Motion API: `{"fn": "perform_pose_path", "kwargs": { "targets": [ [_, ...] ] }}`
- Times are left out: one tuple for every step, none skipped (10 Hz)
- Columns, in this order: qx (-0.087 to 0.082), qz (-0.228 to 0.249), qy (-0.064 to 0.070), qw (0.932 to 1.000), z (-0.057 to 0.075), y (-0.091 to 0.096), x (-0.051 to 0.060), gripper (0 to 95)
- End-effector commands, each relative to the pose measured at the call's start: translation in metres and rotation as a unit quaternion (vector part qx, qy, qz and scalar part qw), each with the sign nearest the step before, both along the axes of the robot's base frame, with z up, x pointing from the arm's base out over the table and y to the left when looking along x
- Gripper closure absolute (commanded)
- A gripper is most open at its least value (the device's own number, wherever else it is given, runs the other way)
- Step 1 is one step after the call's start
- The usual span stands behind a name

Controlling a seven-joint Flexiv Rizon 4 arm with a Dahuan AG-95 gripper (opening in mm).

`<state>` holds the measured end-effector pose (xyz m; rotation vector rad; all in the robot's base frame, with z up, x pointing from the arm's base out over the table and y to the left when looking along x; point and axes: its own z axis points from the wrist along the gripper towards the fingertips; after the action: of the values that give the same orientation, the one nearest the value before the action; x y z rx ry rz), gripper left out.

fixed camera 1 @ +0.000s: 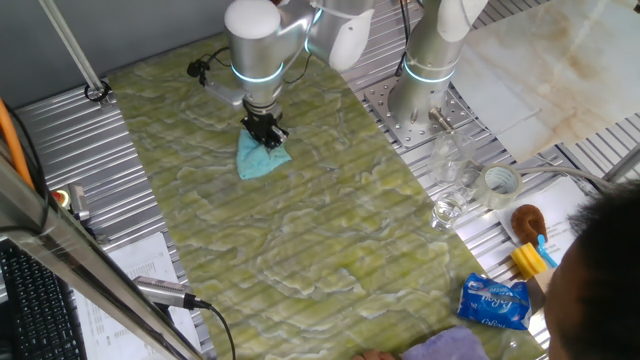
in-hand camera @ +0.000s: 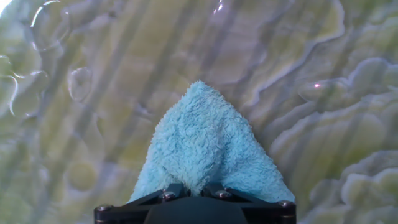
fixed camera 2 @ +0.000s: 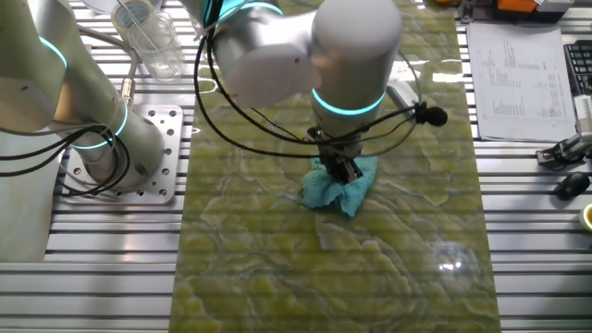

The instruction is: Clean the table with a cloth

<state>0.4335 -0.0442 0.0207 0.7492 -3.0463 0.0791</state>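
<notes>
The light-blue cloth (fixed camera 1: 262,158) lies bunched on the yellow-green marbled table (fixed camera 1: 300,250), in its far half. My gripper (fixed camera 1: 266,133) stands straight down over it, shut on the cloth's top fold and pressing it to the table. In the other fixed view the cloth (fixed camera 2: 356,191) spreads out under the gripper (fixed camera 2: 344,172). In the hand view the cloth (in-hand camera: 208,146) fills the lower middle as a peaked fold between the black fingers (in-hand camera: 174,192), over the table (in-hand camera: 93,93).
My arm's base (fixed camera 1: 425,95) stands on the metal panel to the right. Clear glasses (fixed camera 1: 452,185), a tape roll (fixed camera 1: 500,181), a brush (fixed camera 1: 528,222), a blue packet (fixed camera 1: 493,303) and lavender fabric (fixed camera 1: 450,346) lie along the right side. Papers (fixed camera 2: 513,69) lie beside the table.
</notes>
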Motion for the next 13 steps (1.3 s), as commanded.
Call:
{"fn": "perform_pose_path", "kwargs": {
  "targets": [
    [0.0, -0.004, -0.001, 1.0, 0.0, 0.007, -0.002, 95.0],
    [0.0, -0.004, -0.001, 1.0, 0.0, 0.009, -0.002, 95.0],
    [-0.002, 0.006, 0.001, 1.0, 0.001, 0.019, -0.001, 95.0],
    [-0.003, 0.006, 0.002, 1.0, 0.001, 0.025, 0.0, 95.0],
    [-0.003, 0.007, 0.002, 1.0, 0.0, 0.03, 0.0, 95.0],
    [-0.002, 0.009, 0.002, 1.0, 0.0, 0.034, -0.001, 95.0],
    [-0.003, 0.012, 0.002, 0.9999, 0.001, 0.038, 0.0, 95.0],
    [-0.002, 0.014, 0.003, 0.9999, 0.002, 0.042, 0.001, 95.0],
    [-0.002, 0.013, 0.003, 0.9999, 0.003, 0.045, 0.002, 95.0],
    [-0.001, 0.011, 0.003, 0.9999, 0.003, 0.048, 0.003, 95.0],
    [0.0, 0.011, 0.003, 0.9999, 0.004, 0.051, 0.004, 95.0],
    [0.0, 0.01, 0.003, 0.9999, 0.005, 0.054, 0.004, 95.0],
    [0.0, 0.008, 0.004, 1.0, 0.005, 0.057, 0.005, 95.0]
  ]
}}
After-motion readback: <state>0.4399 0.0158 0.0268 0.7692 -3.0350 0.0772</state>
